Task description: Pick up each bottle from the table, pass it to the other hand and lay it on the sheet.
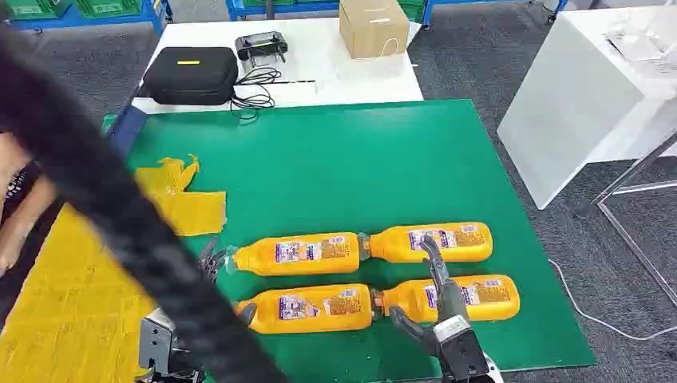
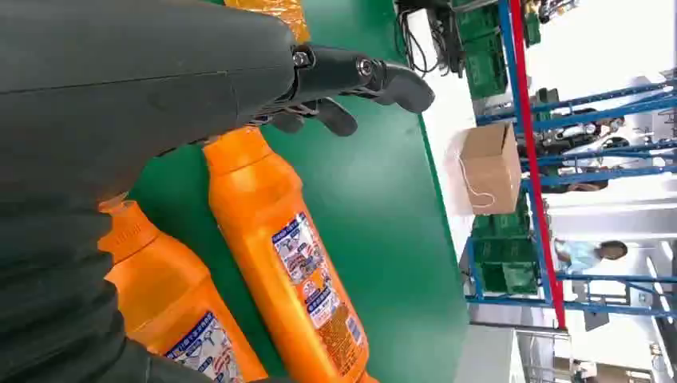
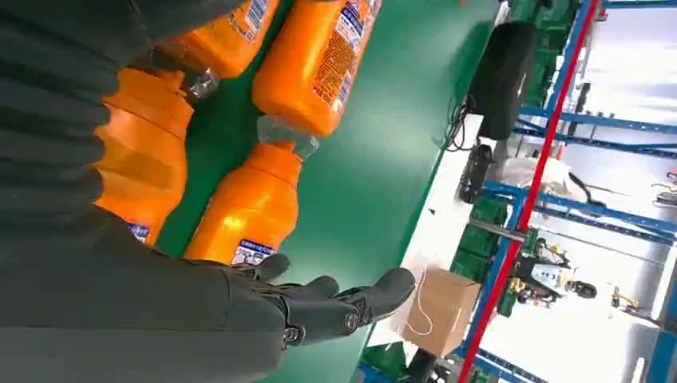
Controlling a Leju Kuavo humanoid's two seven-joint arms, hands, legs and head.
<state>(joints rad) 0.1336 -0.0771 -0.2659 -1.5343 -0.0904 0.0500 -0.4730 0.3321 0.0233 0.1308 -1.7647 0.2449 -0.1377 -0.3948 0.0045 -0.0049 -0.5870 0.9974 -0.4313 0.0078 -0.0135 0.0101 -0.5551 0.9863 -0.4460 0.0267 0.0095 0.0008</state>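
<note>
Four orange plastic bottles with printed labels are lying on their sides on the green mat-covered tabletop (image 1: 359, 152), arranged two by two. The far row has the far-left bottle (image 1: 297, 253) and the far-right bottle (image 1: 435, 242) meeting at about the middle; the near row has the near-left bottle (image 1: 307, 308) and the near-right bottle (image 1: 455, 297) lined up the same way. All four are still on the green surface, none on the crinkled yellow sheet (image 1: 72, 303) that covers the left side of the tabletop (a loose torn bit of it sits just past its far edge).

The right hand (image 1: 435, 307) is over the near-right bottle, dark fingers (image 3: 351, 299) spread and stretched forward, one reaching up towards the far-right bottle. It isn't gripping anything, and in the right wrist view the fingers stick out past the bottles over bare green.

The left hand (image 1: 211, 267) is mostly hidden in the head view behind a thick black blurry cable (image 1: 104, 191) cutting across the frame. The left wrist view shows its fingers (image 2: 375, 80) extended and apart above the neck end of a bottle, nothing held.

Behind the green mat there's a white table (image 1: 319, 60) with a black zip case (image 1: 192, 76), a small black device with cables (image 1: 261, 46) and a brown cardboard box (image 1: 373, 28). A person's arm (image 1: 20, 215) shows at the left edge.
</note>
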